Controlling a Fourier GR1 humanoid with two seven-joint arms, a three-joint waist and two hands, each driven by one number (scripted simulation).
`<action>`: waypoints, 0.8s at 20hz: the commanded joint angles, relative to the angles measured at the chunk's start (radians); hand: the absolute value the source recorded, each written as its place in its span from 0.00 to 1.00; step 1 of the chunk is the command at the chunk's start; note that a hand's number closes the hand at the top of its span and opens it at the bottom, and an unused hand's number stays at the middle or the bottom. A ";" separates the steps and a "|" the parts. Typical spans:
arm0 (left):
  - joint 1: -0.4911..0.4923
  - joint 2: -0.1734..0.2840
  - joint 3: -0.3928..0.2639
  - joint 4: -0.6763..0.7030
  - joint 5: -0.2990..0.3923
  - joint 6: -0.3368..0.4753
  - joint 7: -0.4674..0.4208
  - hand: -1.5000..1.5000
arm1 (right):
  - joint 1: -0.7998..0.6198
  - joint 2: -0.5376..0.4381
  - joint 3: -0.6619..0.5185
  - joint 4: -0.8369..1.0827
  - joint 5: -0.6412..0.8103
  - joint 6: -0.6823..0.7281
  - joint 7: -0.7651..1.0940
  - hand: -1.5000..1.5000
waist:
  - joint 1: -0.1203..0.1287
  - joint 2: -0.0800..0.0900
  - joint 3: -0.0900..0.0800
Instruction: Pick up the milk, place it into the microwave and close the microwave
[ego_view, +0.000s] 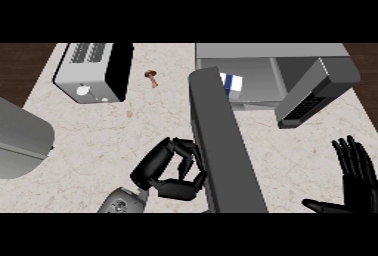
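Note:
The microwave (266, 50) stands at the counter's back right with its door (221, 150) swung wide open, a long dark slab reaching toward the view's lower edge. Inside the cavity stands the milk (233, 83), a white carton with a blue patch, partly hidden behind the door's top edge. My left hand (168, 172) is at the door's left face near its free end, fingers curled, with fingertips and thumb touching the door. Low at the right edge my right hand (356, 167) rests open with its fingers up, apart from the door.
A silver toaster (92, 72) sits at the back left. A small brown object (153, 77) lies between it and the microwave. A large grey rounded body (22, 140) fills the left edge. The microwave's keypad panel (314, 95) juts out at the right.

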 joint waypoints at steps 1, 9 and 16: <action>-0.148 -0.004 -0.133 0.106 0.014 0.093 0.045 1.00 | 0.044 -0.035 -0.007 -0.078 0.005 0.018 0.016 0.00 | -0.002 0.001 0.000; -0.364 -0.004 -0.398 0.394 0.285 0.339 0.089 1.00 | -0.013 -0.058 -0.016 -0.208 -0.089 0.065 0.136 0.00 | -0.039 0.010 -0.001; -0.472 -0.004 -0.518 0.484 0.455 0.383 0.123 0.00 | -0.019 -0.101 0.015 -0.315 -0.159 0.152 0.215 0.00 | -0.117 0.024 -0.002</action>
